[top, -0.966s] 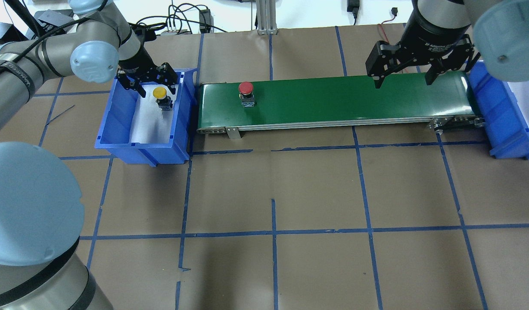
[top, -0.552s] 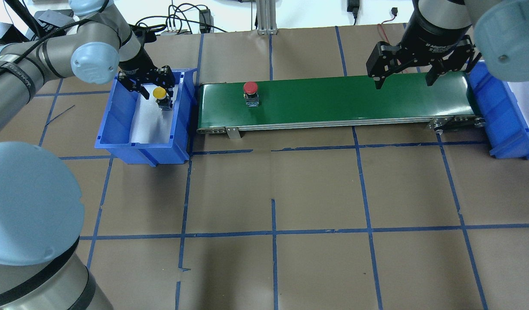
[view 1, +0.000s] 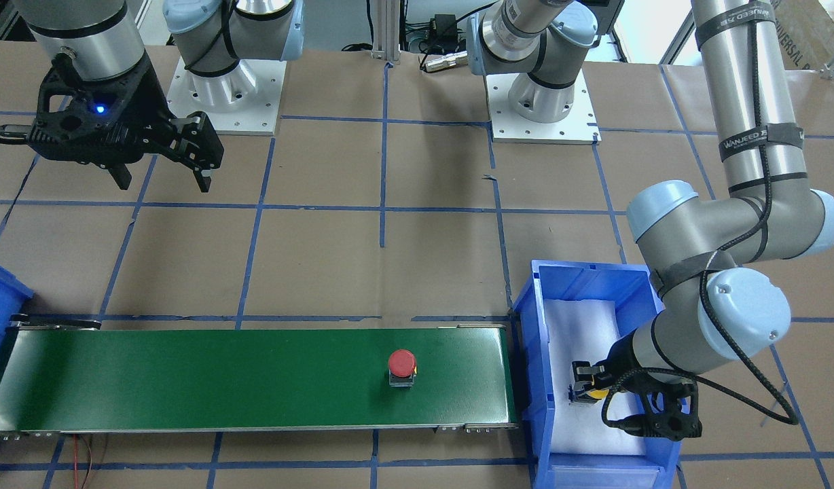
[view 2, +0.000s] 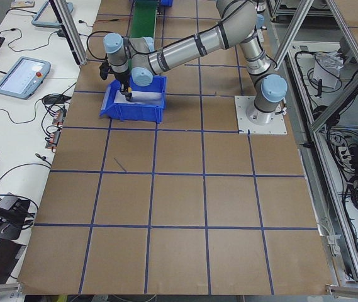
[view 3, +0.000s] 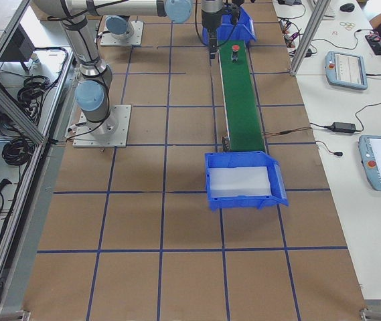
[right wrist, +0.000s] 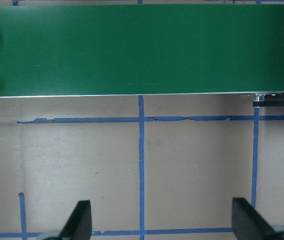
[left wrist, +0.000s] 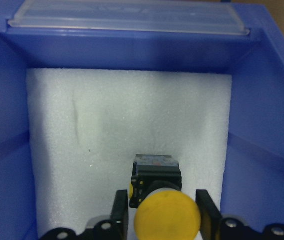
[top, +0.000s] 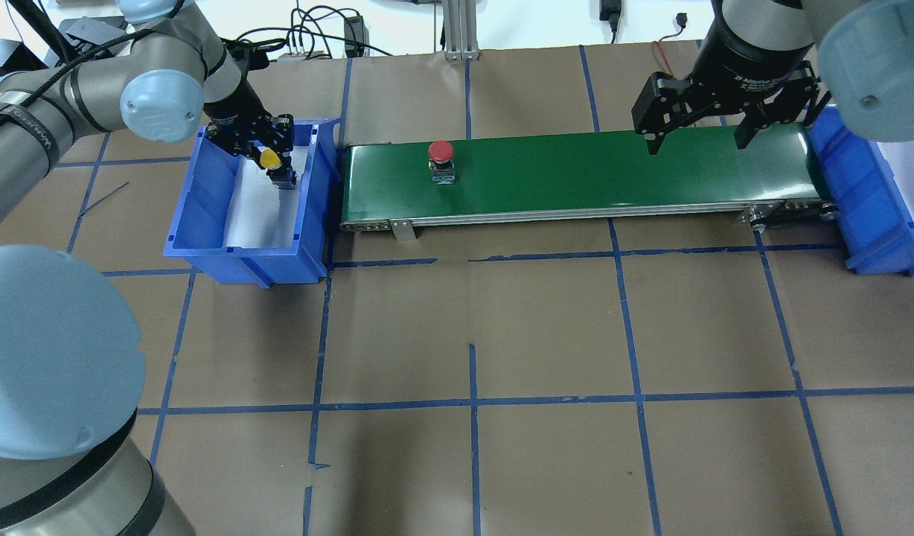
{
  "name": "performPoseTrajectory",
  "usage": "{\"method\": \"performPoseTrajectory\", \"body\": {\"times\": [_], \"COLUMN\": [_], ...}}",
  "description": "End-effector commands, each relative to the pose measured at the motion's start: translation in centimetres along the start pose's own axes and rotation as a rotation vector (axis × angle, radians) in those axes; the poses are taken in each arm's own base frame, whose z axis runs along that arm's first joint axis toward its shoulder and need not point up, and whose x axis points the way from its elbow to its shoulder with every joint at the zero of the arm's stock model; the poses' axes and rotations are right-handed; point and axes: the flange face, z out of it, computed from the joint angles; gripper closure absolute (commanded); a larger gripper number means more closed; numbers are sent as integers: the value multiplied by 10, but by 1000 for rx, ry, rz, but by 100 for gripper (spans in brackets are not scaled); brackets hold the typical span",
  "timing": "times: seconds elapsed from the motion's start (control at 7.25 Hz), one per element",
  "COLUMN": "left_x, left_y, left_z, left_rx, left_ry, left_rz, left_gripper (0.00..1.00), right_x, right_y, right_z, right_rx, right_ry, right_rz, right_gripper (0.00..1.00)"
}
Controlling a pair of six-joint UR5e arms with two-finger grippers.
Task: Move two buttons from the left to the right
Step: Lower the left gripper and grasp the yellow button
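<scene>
- The conveyor belt (top: 613, 175) runs left to right across the far part of the table (top: 546, 335).
- The left bin (top: 248, 264) sits just beside its left end, the right bin (top: 851, 186) at its right end.
- A button (top: 441, 152) stands on the belt, left of its middle.
- A second button (top: 269, 158) stands in the left bin, toward the far right, between the fingers (left wrist: 121, 210) of the left gripper (left wrist: 163, 215).
- The right gripper (top: 699, 143) hangs by the belt's right part.

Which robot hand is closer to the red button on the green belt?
Left. The left gripper is in the blue bin just off the belt end nearest the red button; the right gripper hangs by the belt's right part.
</scene>
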Motion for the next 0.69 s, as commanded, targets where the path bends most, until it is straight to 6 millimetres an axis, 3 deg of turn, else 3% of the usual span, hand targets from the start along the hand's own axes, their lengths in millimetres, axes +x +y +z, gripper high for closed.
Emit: {"method": "performPoseTrajectory", "body": {"times": [0.0,0.28,0.41,0.55], "left_x": [3,9,25,55], "left_y": [4,25,39,48], "left_z": [-41,-94,-131,-150], "left_rx": [47,37,45,65], "left_ry": [-14,-23,-23,-25], "left_rz": [3,2,14,42], "left_gripper": [57,57,57,57], "right_x": [1,-3,3,2], "right_y": [0,-5,-4,-5], "right_z": [-1,-5,-4,-5], "right_rx": [1,23,-2,-8], "right_ry": [2,1,5,0], "right_rz": [-25,-26,-19,-20], "right_gripper": [0,0,0,0]}}
